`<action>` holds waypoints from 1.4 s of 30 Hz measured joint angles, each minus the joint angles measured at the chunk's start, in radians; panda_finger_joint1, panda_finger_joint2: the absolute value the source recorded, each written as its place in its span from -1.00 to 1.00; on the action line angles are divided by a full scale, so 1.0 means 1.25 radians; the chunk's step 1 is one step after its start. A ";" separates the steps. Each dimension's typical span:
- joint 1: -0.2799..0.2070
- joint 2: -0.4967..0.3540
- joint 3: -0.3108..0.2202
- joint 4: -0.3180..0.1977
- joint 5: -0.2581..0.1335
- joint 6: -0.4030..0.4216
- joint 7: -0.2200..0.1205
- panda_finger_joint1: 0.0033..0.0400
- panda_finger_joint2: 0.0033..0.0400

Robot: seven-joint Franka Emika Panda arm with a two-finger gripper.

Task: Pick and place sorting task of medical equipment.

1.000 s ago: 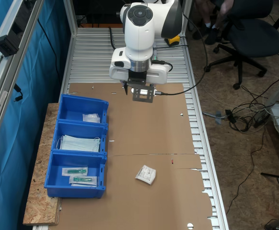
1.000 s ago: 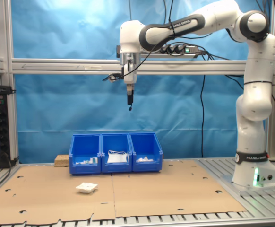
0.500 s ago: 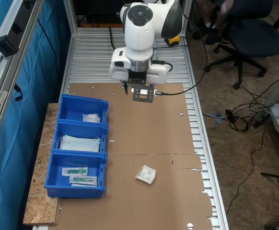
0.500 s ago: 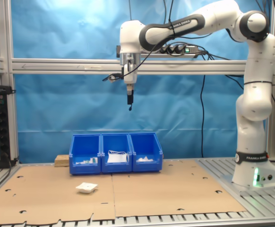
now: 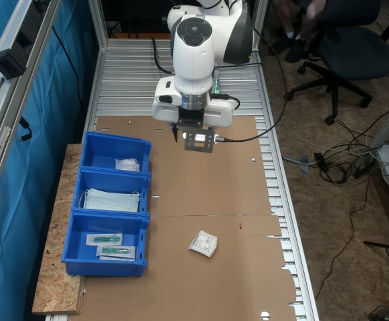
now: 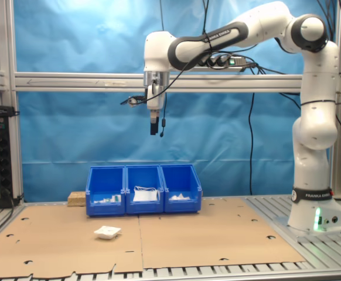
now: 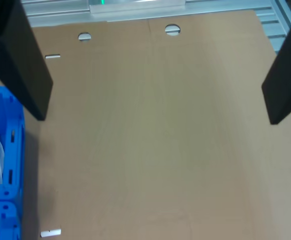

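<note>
the gripper hangs high over the cardboard, fingers spread wide, nothing between them, touching nothing. the white packet lies flat on the cardboard, well apart from the gripper, near the blue bins.

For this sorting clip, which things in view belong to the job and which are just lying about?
Job:
- white packet lying on the cardboard
- blue bins
- gripper, fingers apart, high above the cardboard

Lying about:
- office chair
- floor cables
- chipboard slab under the bins
</note>
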 joint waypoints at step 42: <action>0.029 0.401 0.016 0.188 0.000 0.171 0.000 1.00 1.00</action>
